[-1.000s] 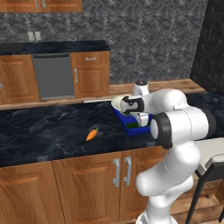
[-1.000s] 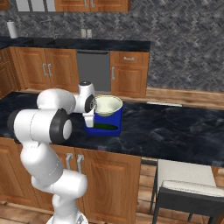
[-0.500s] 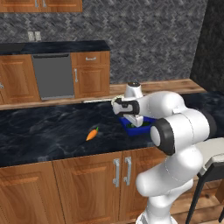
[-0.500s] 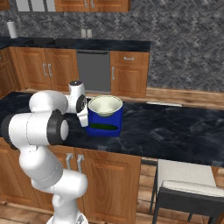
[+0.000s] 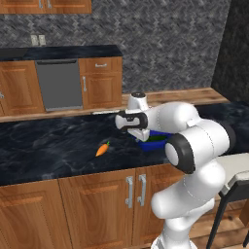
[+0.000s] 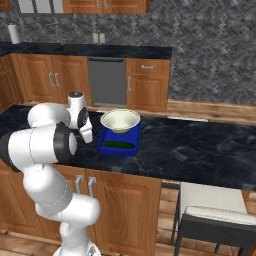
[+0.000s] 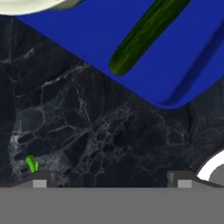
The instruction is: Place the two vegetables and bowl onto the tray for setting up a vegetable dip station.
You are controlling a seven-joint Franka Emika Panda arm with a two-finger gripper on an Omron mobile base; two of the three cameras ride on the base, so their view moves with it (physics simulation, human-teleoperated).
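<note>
The blue tray (image 6: pixel 131 135) lies on the dark counter with the cream bowl (image 6: pixel 120 120) on its far half and the dark green vegetable (image 6: pixel 118 145) on its near half. In the hand view the tray (image 7: pixel 87 39), the green vegetable (image 7: pixel 146 33) and a sliver of the bowl (image 7: pixel 30 4) lie at the top. The orange carrot (image 5: pixel 102 149) rests alone on the counter, left of the tray (image 5: pixel 150 144); its green tip (image 7: pixel 31 164) peeks in low on the left. My gripper (image 5: pixel 137 135) (image 6: pixel 86 134) (image 7: pixel 110 181) hangs open and empty just left of the tray, between tray and carrot.
The dark marble counter (image 5: pixel 44 146) runs left and right, with wooden cabinets below. A stool (image 6: pixel 215 215) stands at the right of the base. Across the aisle are a dishwasher (image 5: pixel 59 85) and more cabinets.
My arm has swung left, away from above the tray and toward the carrot. The gripper has stayed open. Bowl and green vegetable have stayed on the tray.
</note>
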